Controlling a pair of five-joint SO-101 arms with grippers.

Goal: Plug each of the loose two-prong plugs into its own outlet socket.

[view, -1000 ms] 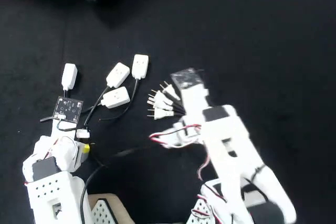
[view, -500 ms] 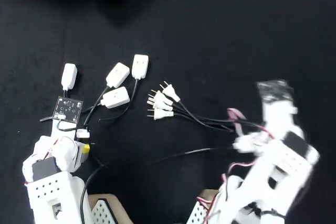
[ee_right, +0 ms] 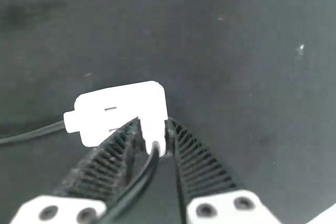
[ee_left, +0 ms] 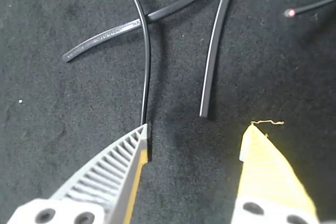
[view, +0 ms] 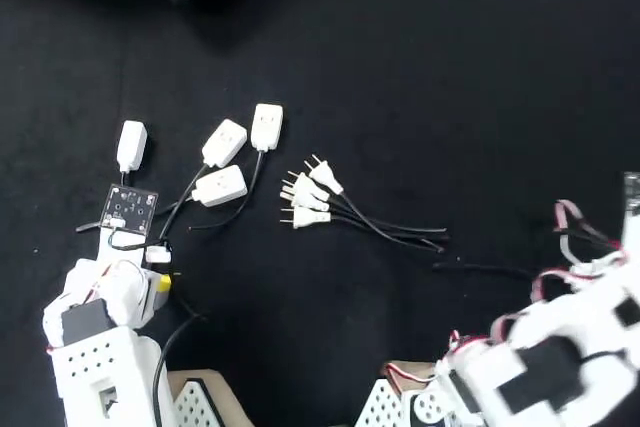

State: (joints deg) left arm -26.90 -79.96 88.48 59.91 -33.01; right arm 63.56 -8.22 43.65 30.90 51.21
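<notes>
Four white outlet sockets (view: 224,143) lie at the left of the black table. Four white two-prong plugs (view: 305,193) sit bunched beside them, and their black cables (view: 400,232) trail right. My right gripper (ee_right: 153,141) is shut on a white plug (ee_right: 118,111), gripping one end, with a black cable running between the fingers. The right arm (view: 560,357) sits at the table's right edge. My left gripper (ee_left: 198,127) is open just above the cloth, with two black cable ends (ee_left: 202,111) lying between its fingers. The left arm (view: 100,317) is at the lower left, below the sockets.
Black socket cables (view: 180,209) run past the left arm's small circuit board (view: 130,209). A thin black cable (view: 490,269) trails from the right arm toward the bunch. The black cloth (view: 450,87) extends over the far and right side.
The right arm has swung from over the plug bunch to the table's right edge, taking one plug and its cable along. The left arm has not moved.
</notes>
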